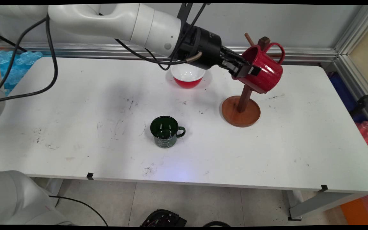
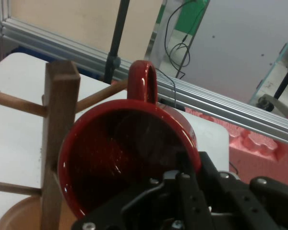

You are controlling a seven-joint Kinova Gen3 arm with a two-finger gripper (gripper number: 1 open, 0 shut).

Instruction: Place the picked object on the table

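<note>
The red mug was in the air beside the top of the wooden mug tree, which stood toward the far right part of the tabletop, its round base flat on the surface. The black gripper pinched the mug by its rim, one finger inside the cup and the other against the outer wall, so the jaws were closed on the wall between them. The mug was tilted on its side, its mouth turned toward the arm and its handle uppermost, near the tip of the post. In the hand view the mug filled the middle of the frame, with the post just to its left and one peg running behind the handle; whether the handle ring was threaded on any peg could not be told. As a judgement, the mug was lifted and carried but not hung and not released. A dark green mug stood upright near the middle of the tabletop, well apart from the gripper, and a red bowl with a white inside sat near the far edge, partly hidden under the arm's wrist.
</note>
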